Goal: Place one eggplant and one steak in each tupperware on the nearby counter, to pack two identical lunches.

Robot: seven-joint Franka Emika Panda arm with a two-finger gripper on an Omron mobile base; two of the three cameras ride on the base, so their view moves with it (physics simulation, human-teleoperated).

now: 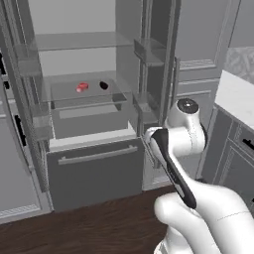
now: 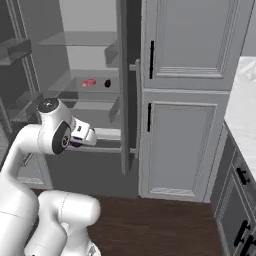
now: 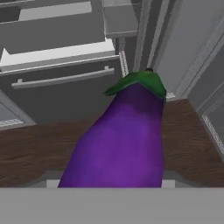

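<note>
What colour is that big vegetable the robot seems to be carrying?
The eggplant is deep purple with a green cap, clearest in the hand view.

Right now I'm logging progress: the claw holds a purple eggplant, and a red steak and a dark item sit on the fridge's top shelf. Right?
Not the top shelf. The left base view shows the steak and the dark item on the lower glass shelf, under the top one. The claw does hold the eggplant.

Light is even and soft, without hard shadows or glare (rendered pictures); all views look slightly blurred and low-detail.
</note>
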